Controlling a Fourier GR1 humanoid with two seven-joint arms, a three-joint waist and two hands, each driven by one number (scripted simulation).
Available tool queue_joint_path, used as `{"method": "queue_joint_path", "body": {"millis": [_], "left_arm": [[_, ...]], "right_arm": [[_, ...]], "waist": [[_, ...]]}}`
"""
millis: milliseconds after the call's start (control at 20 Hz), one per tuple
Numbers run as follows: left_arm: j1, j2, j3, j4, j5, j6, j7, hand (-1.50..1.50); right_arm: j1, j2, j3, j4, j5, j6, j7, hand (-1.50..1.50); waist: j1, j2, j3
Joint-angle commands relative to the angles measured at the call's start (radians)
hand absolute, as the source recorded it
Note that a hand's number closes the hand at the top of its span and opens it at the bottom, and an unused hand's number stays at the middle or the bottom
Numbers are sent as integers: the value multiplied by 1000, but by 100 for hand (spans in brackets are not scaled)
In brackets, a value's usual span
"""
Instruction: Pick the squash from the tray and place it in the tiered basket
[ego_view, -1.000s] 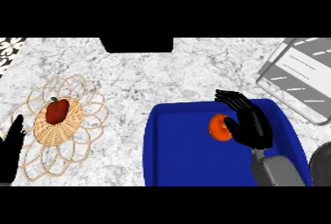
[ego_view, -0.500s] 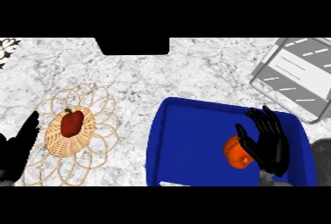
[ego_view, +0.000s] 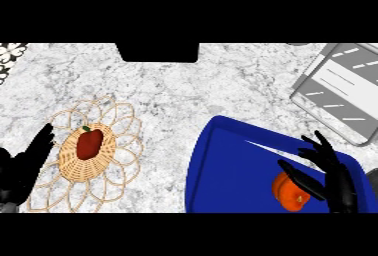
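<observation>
One orange round squash (ego_view: 289, 192) lies low on the blue tray (ego_view: 229, 170) at lower right, the black right hand (ego_view: 332, 177) spread wide beside it to grasp, the woven wicker basket (ego_view: 85, 150) waiting at left.

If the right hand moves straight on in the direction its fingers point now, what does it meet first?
The right hand points up-left over the blue tray. It would probably cross bare tray, then the tray's far rim; the squash lies beside it, not ahead. Height is unclear.
</observation>
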Motion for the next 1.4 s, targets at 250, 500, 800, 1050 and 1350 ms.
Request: {"method": "queue_joint_path", "body": {"millis": [250, 500, 800, 1050, 1350], "left_arm": [[23, -39, -7, 38, -7, -27, -16, 0], [20, -43, 17, 57, -9, -58, -28, 0], [23, -60, 42, 19, -43, -54, 13, 0], [-39, -74, 97, 88, -61, -92, 12, 0], [26, -106, 110, -33, -107, -80, 65, 0]], "right_arm": [[-137, -166, 134, -312, 45, 115, 632, -150], [-299, -141, 164, -357, 38, 145, 936, -150], [-338, -167, 99, -308, -29, 287, 1055, -150], [-252, -181, 87, -436, 24, 285, 1174, -150], [-187, -121, 24, -387, -2, 346, 1086, -150]], "waist": [[8, 15, 24], [14, 18, 26], [9, 18, 28], [-1, 17, 28], [5, 17, 28]]}}
